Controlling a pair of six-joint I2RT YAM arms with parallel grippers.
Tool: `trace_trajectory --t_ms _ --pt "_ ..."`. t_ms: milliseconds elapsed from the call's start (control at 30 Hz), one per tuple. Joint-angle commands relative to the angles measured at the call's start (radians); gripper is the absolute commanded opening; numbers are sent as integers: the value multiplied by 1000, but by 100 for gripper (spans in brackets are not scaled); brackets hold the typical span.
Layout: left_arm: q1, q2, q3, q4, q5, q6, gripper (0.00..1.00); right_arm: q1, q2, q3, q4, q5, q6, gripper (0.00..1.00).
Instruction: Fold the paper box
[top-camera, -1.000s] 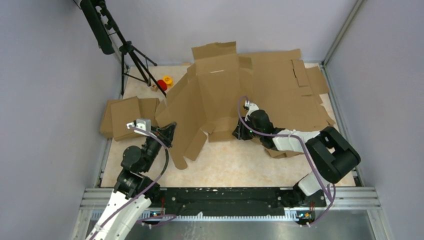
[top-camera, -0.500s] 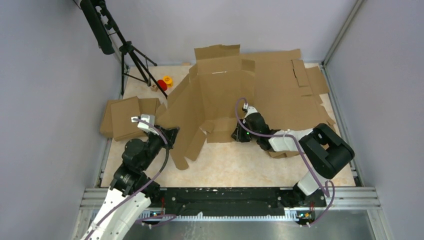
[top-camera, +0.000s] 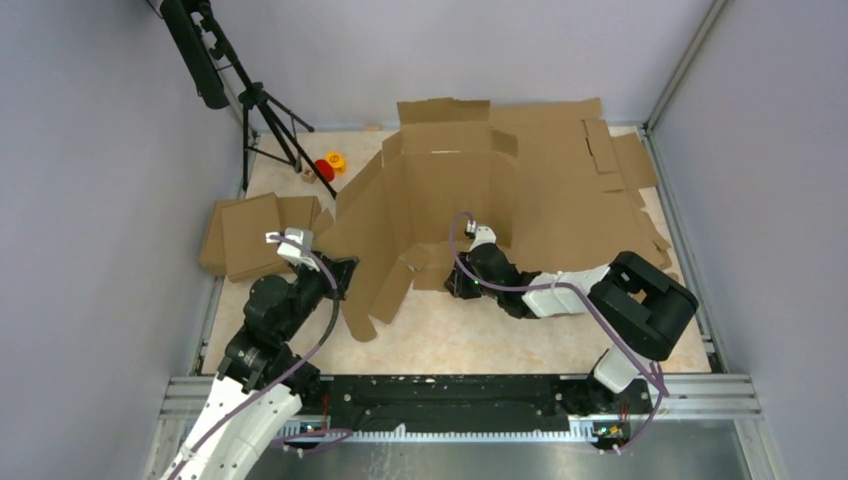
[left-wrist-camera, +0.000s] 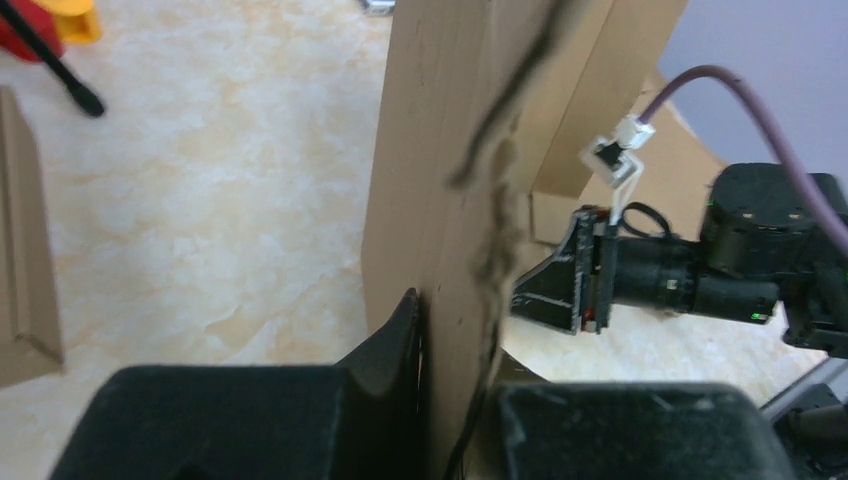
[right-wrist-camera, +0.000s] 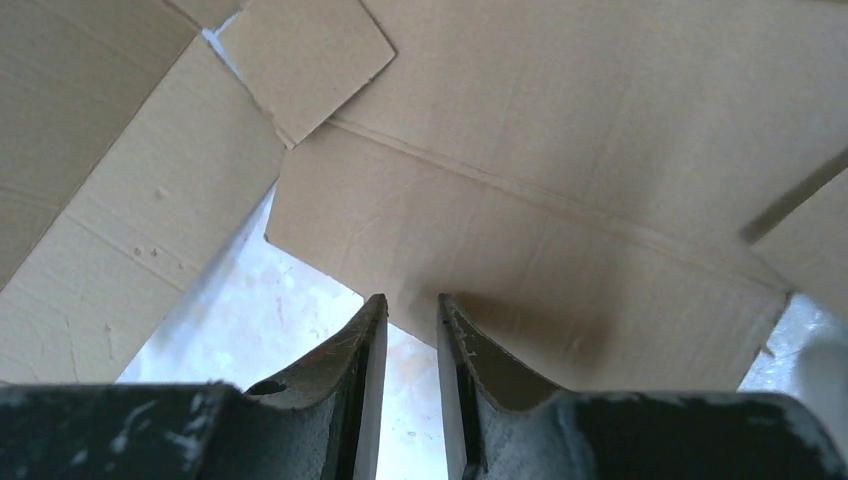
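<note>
As the top camera has it, the paper box (top-camera: 440, 195), one large plain brown corrugated cardboard piece with creased panels and slotted flaps, sits mid-surface (top-camera: 450, 335), half raised. The back panel is upright with a flap on top, and the side panels slope down to the left and front. Left gripper (top-camera: 343, 272) is at the box's left flap edge. Right gripper (top-camera: 456, 285) is low at the front flap. The box's right side overlaps the pile of flat brown slotted cardboard sheets (top-camera: 590, 180); same colour, so the boundary there is hard to trace. Smaller brown cardboard pieces (top-camera: 248, 235) lie at the left edge, apart from the box. Jaw state of either gripper isn't readable from up here.

Left wrist: a box panel runs edge-on between the black fingers (left-wrist-camera: 395, 335), and the gripper is clamped on it. The panel fills the frame centre and hides most of what's behind it; its near edge is blurred. The right gripper shows past it, tips pointing toward the cardboard.

Right wrist: fingers (right-wrist-camera: 365, 340) are a narrow slit apart, with pale surface visible through the slit and nothing between them. The tips sit right at the near edge of a creased box flap; can't tell if they touch it. The panels are cut off by the frame at the top, left and right.
</note>
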Motion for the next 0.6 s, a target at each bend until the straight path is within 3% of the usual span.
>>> trace_trajectory --t_ms 0,167,300,400,467,567 --pt "-5 48 80 -153 -110 31 8 9 -18 45 -20 86 -12 26" --pt "-5 19 56 -122 -146 95 5 9 -87 43 -53 66 -66 38" --pt "-5 -20 20 -74 -88 157 3 1 -178 60 -123 70 -108 48" --pt "-5 -16 26 -78 -84 181 2 -46 -248 87 -190 -20 -141 58" --pt "-5 -12 31 -79 -78 187 2 -89 -295 102 -235 -61 -166 72" --pt "-5 -13 32 -78 -74 191 2 -174 -369 113 -297 -56 -217 78"
